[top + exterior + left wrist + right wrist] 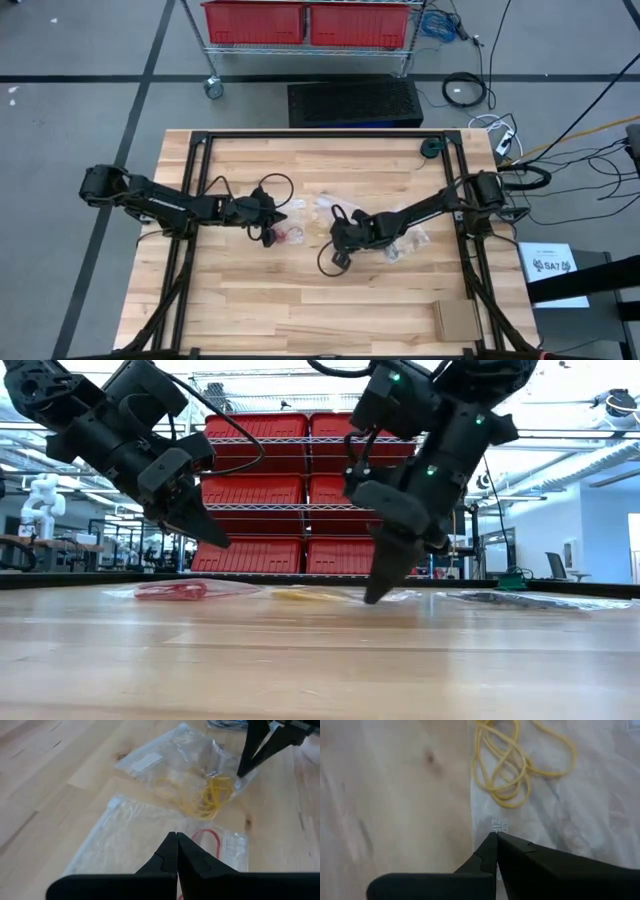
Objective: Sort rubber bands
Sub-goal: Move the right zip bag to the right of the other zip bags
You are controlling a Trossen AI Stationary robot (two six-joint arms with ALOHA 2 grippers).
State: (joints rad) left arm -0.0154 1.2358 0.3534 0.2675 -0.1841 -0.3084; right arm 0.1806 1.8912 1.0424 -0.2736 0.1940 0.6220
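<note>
Yellow rubber bands [507,775] lie bunched in a clear plastic bag [165,765] flat on the wooden table. A second clear bag [125,835] beside it holds a red rubber band [207,839]. My right gripper [495,836] is shut, its tips down at the yellow bag's edge; the low view shows its tip [372,598] at table height. My left gripper [176,837] is shut and hangs above the red bag [170,590], clear of it [220,543]. What seem to be black bands show in a third bag. My right gripper sets its shut fingertips on the edge strip of the yellow bands' bag [496,824], by the printed zip mark, beside the bands and not on them. The fingers slant down from the table's right side. The bag lies flat on the table.
A third clear bag [402,250] lies under the right arm. A brown cardboard piece [455,320] sits at the near right corner. Black frame rails [200,150] run around the tabletop. Red bins [255,490] stand on a shelf beyond the far edge.
</note>
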